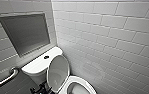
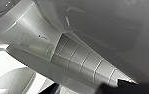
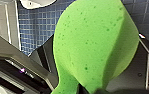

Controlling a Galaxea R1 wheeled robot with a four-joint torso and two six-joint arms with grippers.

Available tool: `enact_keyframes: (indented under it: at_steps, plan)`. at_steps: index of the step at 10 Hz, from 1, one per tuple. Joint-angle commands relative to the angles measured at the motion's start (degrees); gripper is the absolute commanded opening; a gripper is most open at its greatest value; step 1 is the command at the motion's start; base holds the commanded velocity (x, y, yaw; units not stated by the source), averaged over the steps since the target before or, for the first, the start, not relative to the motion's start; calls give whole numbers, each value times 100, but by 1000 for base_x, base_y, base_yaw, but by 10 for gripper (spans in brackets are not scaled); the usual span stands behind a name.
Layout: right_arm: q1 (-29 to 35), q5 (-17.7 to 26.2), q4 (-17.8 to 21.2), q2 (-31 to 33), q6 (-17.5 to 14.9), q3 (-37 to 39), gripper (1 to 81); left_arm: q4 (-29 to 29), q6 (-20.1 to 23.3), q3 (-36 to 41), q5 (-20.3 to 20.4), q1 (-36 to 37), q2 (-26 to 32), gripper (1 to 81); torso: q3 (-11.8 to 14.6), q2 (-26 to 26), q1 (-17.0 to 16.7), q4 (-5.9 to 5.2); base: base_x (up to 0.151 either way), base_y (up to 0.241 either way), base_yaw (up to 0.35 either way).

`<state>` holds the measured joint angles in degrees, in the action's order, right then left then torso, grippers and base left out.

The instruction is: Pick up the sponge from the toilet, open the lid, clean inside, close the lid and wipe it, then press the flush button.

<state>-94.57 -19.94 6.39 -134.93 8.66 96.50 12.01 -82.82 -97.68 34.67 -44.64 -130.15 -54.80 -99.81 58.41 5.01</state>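
Right gripper [image 3: 80, 87] pinched tight on the sponge [image 3: 95, 42], green pad squeezed narrow at the grip, blue mosaic tiling [image 3: 37, 27] behind it. Toilet [image 1: 36, 66] against white wall tiles [image 1: 110, 37], lid [image 1: 57, 72] raised, flush button [image 1: 46, 57] central on the tank top.

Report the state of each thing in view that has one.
toilet lid: open, raised upright in front of the tank
toilet bowl: uncovered
flush button: on the tank top, nothing touching it
sponge: clamped in the right end effector, held above the floor
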Motion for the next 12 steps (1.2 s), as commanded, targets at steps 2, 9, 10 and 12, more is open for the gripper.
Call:
enact_keyframes:
  at_steps: [2, 9, 10, 12]
  plan:
    - [118, 342, -120, 121, -31, -177, 10, -2597, -1041, -865, 478, 663, 199, 811, 0, 0, 0, 0, 0, 0, 0]
    - [65, 351, -94, 77, -39, -168, 10, -2563, -4329, -1815, 743, 671, -21, 811, 0, 0, 0, 0, 0, 0, 0]
    - [65, 342, -103, 86, -39, -194, 10, -2598, -4374, -1833, 743, 663, -30, 811, 0, 0, 0, 0, 0, 0, 0]
    - [65, 342, -111, 95, -39, -194, 10, -2668, -4365, -1851, 891, 532, 93, 811, 0, 0, 0, 0, 0, 0, 0]
